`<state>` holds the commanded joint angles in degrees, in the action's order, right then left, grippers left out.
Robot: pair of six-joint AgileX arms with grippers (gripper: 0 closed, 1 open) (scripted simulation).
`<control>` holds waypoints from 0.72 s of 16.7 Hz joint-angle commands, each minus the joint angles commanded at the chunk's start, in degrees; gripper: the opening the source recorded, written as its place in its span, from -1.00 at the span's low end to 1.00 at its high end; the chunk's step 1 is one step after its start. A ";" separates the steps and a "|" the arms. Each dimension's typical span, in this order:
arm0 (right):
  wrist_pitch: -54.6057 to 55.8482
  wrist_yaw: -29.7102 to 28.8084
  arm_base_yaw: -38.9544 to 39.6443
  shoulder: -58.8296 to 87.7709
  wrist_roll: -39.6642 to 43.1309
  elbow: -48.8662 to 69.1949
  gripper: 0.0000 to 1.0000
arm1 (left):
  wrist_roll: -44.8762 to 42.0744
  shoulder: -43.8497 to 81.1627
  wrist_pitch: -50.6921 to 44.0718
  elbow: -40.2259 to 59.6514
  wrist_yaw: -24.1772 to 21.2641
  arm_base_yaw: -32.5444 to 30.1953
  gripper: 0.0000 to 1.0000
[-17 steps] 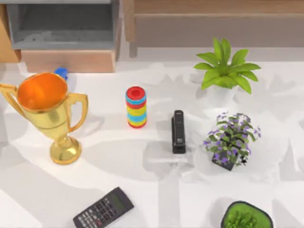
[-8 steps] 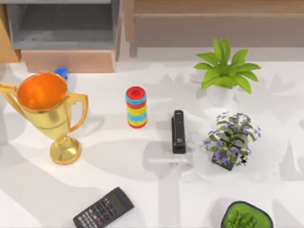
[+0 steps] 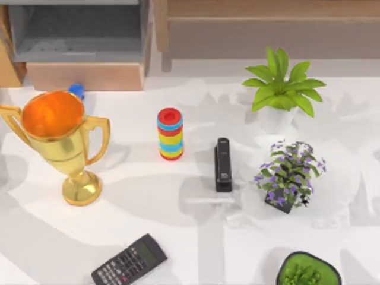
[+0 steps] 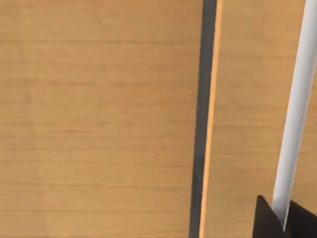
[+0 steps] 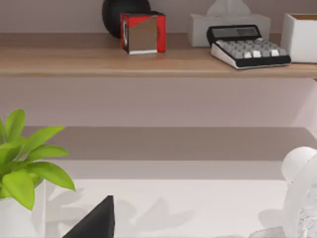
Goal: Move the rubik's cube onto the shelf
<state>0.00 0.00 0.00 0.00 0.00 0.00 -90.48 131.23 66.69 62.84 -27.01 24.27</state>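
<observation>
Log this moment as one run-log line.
task: cube to shelf | rubik's cube: unseen | left wrist: close over wooden board | table: trophy, ring stack, stapler, calculator

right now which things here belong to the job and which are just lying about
Job: shelf.

Lying about: trophy, ring stack, stapler, calculator, leafy plant, flowering plant.

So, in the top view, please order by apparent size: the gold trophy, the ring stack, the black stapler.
1. Gold trophy, clearly largest.
2. Ring stack and black stapler look too alike to rank; the stack is wider, the stapler a little longer.
</observation>
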 joint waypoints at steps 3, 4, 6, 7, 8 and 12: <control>0.00 0.00 0.00 0.00 0.00 0.00 1.00 | -0.17 -3.07 3.59 -7.00 -1.56 1.76 -1.00; 0.00 0.00 0.00 0.00 0.00 0.00 1.00 | -0.17 -3.78 4.46 -8.33 -1.92 2.20 -1.00; 0.00 0.00 0.00 0.00 0.00 0.00 1.00 | -0.16 -4.26 5.13 -9.21 -2.20 2.54 -1.00; 0.00 0.00 0.00 0.00 0.00 0.00 1.00 | -0.16 -4.26 5.13 -9.21 -2.20 2.54 -1.00; 0.00 0.00 0.00 0.00 0.00 0.00 1.00 | -0.16 -4.26 5.13 -9.21 -2.20 2.54 -1.00; 0.00 0.00 0.00 0.00 0.00 0.00 1.00 | -0.19 -5.11 6.25 -11.36 -2.87 3.42 -1.00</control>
<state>0.00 0.00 0.00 0.00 0.00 0.00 -90.67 126.12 72.94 51.47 -29.88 27.69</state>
